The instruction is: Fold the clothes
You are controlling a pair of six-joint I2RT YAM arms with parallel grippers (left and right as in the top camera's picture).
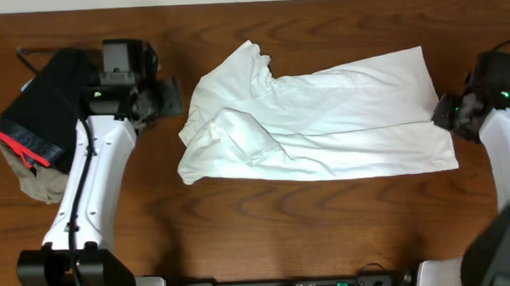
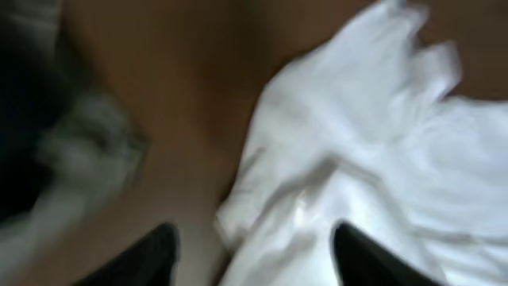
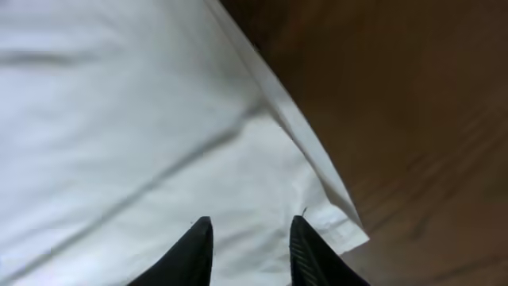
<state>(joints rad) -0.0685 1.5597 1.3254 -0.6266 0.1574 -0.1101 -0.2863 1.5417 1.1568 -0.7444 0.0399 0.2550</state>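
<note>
1. Dark wood-grain table (image 1: 328, 235). A white short-sleeved cotton T-shirt (image 1: 340, 113) lies rumpled across its centre, bunched sleeves toward 9 o'clock and straight hem toward 3 o'clock.
2. Left gripper (image 2: 254, 266) hovers at the shirt's 9 o'clock edge, jaws spread wide, gripping nothing.
3. Right gripper (image 3: 250, 254) is over the hem corner at 3 o'clock, jaws parted, cloth beneath and not pinched.
4. My read: light, limp fabric that drapes and slides on wood. I'd pinch at the hem corner and a shoulder.
5. Folded black garment with red band (image 1: 38, 101) and tan folded garment (image 1: 28, 183) sit at 9 o'clock, apart from the shirt.
</note>
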